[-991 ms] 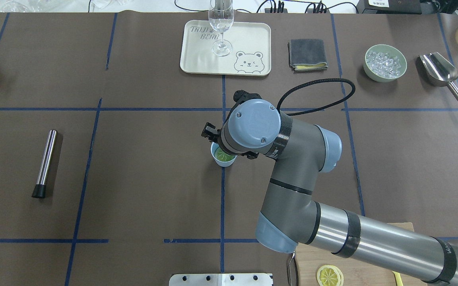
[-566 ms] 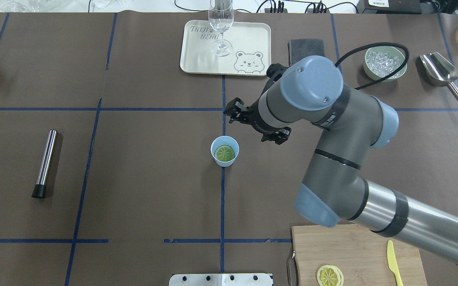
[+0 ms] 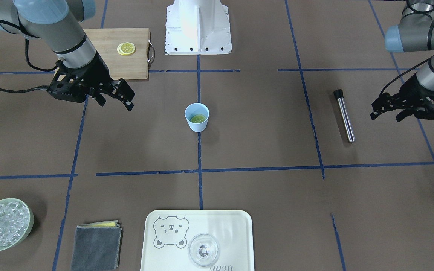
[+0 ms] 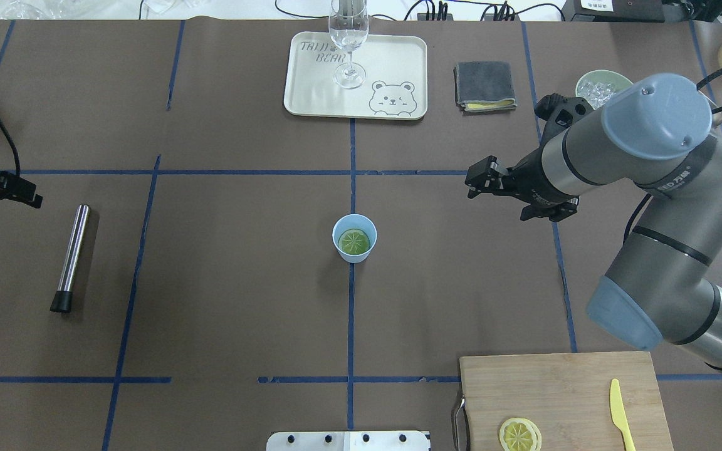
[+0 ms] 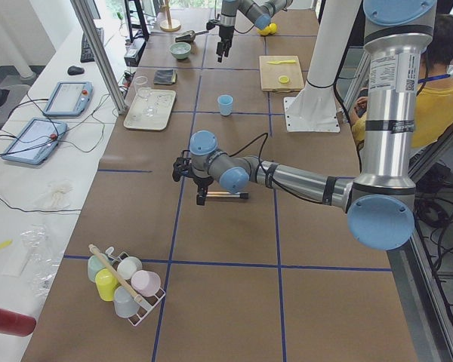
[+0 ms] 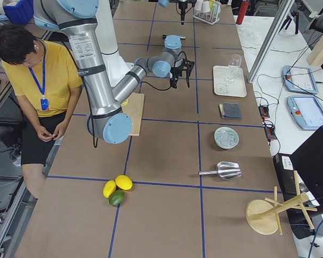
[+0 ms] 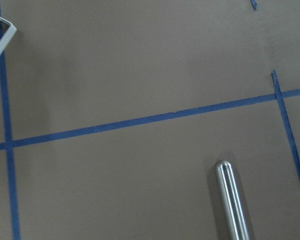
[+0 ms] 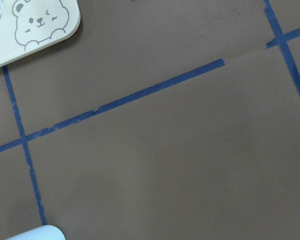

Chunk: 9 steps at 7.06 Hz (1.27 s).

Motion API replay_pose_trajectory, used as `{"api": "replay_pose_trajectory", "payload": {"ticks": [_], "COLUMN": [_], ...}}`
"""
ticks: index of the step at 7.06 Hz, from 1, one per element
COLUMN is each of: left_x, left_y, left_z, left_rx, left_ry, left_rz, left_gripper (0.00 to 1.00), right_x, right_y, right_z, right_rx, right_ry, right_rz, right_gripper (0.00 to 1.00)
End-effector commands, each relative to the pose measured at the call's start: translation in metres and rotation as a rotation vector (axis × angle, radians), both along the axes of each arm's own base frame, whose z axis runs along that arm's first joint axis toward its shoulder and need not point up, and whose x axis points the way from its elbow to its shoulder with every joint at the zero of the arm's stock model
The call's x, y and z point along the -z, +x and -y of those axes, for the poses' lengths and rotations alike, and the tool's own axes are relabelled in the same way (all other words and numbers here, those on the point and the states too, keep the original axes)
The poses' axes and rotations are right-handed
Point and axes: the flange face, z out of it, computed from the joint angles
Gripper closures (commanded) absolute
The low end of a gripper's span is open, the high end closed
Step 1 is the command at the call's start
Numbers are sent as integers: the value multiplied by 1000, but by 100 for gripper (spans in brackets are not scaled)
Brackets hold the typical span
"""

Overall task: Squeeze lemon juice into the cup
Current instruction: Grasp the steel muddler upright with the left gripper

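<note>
Right gripper [image 4: 497,199] withdrawn rightward; lemon [image 4: 355,241] inside cup [image 4: 353,257], well apart.

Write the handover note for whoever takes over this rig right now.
Right pincer: open, empty, off to the side of the small light-blue tapered cup.
Left pincer: open, empty, by the steel rod with a black tip.
The small round yellow-green lemon piece lies cut face up inside the cup.
Done: lemon is in the cup.
Left: check for juice, which the views do not show.
</note>
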Motion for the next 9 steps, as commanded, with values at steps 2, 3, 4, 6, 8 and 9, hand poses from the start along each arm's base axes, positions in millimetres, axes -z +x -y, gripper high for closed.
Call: {"api": "replay_pose_trajectory", "payload": {"ticks": [2, 3, 4, 6, 8, 9], "left_x": [-16, -18, -22, -24, -23, -24], "left_y": [71, 87, 89, 94, 102, 103], "left_z": [-16, -14, -15, -18, -22, -23], "left_rx": [-55, -57, -66, -81, -98, -100], "left_ry": [-81, -63, -58, -55, -51, -52], "left_rz": [36, 64, 69, 72, 71, 72], "left_gripper": [10, 13, 18, 24, 38, 53], "right_x": [-10, -10, -10, -10, -10, -9], "right_y": [8, 8, 8, 8, 7, 7], "right_z": [-7, -7, -7, -7, -7, -7], "right_rx": [4, 6, 6, 4, 6, 6], "right_ry": [-3, -3, -3, -5, -4, -4], "right_rz": [-8, -8, -8, -8, -8, -7], "right_gripper": [0, 0, 0, 0, 0, 0]}}
